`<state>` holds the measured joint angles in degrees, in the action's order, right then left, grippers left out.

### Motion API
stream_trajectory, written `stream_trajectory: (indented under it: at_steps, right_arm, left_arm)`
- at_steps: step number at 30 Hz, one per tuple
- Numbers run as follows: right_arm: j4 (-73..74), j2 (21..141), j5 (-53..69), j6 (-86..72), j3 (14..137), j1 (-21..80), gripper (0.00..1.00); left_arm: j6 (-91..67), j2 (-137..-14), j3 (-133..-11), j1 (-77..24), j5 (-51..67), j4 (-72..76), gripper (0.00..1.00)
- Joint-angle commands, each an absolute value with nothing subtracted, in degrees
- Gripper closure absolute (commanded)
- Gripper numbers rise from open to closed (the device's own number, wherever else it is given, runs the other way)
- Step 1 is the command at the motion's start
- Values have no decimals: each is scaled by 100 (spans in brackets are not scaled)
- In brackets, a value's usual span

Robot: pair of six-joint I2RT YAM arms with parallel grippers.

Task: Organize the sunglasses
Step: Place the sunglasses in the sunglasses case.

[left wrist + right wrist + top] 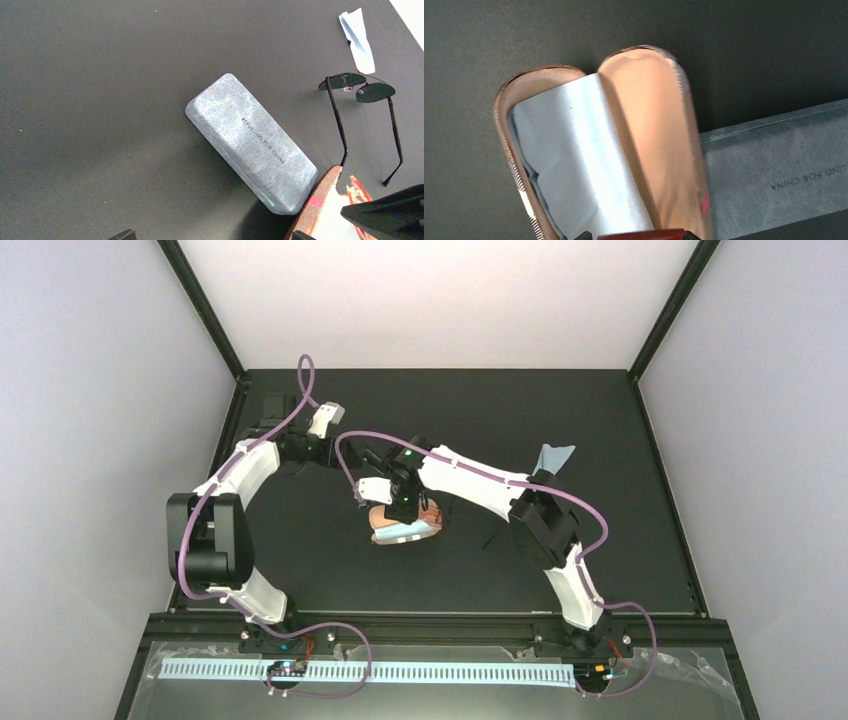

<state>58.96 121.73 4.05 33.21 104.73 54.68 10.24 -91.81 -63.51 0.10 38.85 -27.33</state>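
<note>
Holding the reddish-brown sunglasses (pixel 641 234) pinched in your right hand (pixel 403 508), you hover them over the open tan case (pixel 659 125), likely to seat them on its blue cloth (pixel 574 150). Nearby the black sunglasses (pixel 375 92) lie unfolded on the desk (pixel 75 75). The closed grey case (pixel 250 142) crowds the tan one; your left hand (pixel 322 420) hangs wide, empty.

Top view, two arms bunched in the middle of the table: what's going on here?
The right tool appears to hold the reddish-brown sunglasses over the open tan case, which has a light blue cloth lying inside. The left tool hangs open near the closed blue-grey case, gripping nothing. The black sunglasses lie on the table with arms unfolded, near a second light blue cloth. Neither pair is in a case yet.
</note>
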Motion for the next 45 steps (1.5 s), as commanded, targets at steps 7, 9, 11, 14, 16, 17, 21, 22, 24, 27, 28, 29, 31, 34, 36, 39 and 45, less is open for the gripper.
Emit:
stream_trajectory:
  at_steps: [7, 9, 11, 14, 16, 17, 21, 22, 24, 27, 28, 29, 31, 34, 36, 39, 45]
  right_arm:
    - [6222, 12389, 291, 3286, 10794, 5680, 80]
    - [6310, 12461, 305, 3256, 10878, 5707, 80]
    - [6371, 12503, 323, 3219, 10921, 5730, 80]
    - [6436, 12547, 305, 3183, 10967, 5786, 80]
    - [6495, 12578, 279, 3173, 11030, 5790, 80]
    - [6537, 12634, 239, 3164, 11087, 5792, 80]
    - [6857, 12858, 193, 3127, 11440, 5792, 80]
    - [6928, 12911, 198, 3109, 11510, 5792, 80]
    - [7039, 12997, 221, 3049, 11617, 5791, 80]
    - [7130, 13059, 295, 2955, 11633, 5791, 80]
    - [7144, 13060, 325, 2920, 11613, 5792, 80]
    - [7153, 13061, 350, 2892, 11592, 5792, 80]
    - [7154, 13053, 420, 2821, 11561, 5792, 80]
    - [7139, 13027, 536, 2716, 11498, 5797, 80]
    - [7091, 13017, 553, 2659, 11435, 5801, 80]
    - [7022, 13008, 545, 2569, 11370, 5809, 79]
    - [6765, 12860, 496, 2375, 11106, 5826, 79]
  left_arm:
    - [1028, -9042, -6363, 75, 4023, -2648, 19]
    - [1032, -9037, -6347, 71, 4019, -2652, 19]
    - [1043, -9035, -6338, 77, 4012, -2647, 19]
    - [1046, -9018, -6328, 75, 4007, -2633, 19]
    - [1041, -9018, -6322, 73, 4005, -2624, 19]
    - [1038, -9022, -6320, 71, 3998, -2620, 19]
    - [1046, -9021, -6306, 75, 3988, -2619, 19]
    - [1052, -9014, -6302, 75, 3981, -2627, 19]
    - [1062, -8994, -6294, 73, 3955, -2619, 19]
    - [1072, -8966, -6276, 74, 3934, -2605, 19]
    - [1068, -8957, -6268, 77, 3937, -2588, 19]
    - [1064, -8961, -6264, 71, 3937, -2580, 19]
    - [1056, -8977, -6266, 76, 3937, -2568, 19]
    - [1041, -8990, -6267, 73, 3947, -2570, 19]
    - [1048, -8999, -6251, 72, 3955, -2557, 19]
    - [1082, -9008, -6229, 72, 4024, -2564, 20]
    - [1603, -9037, -6269, 62, 4509, -2885, 29]
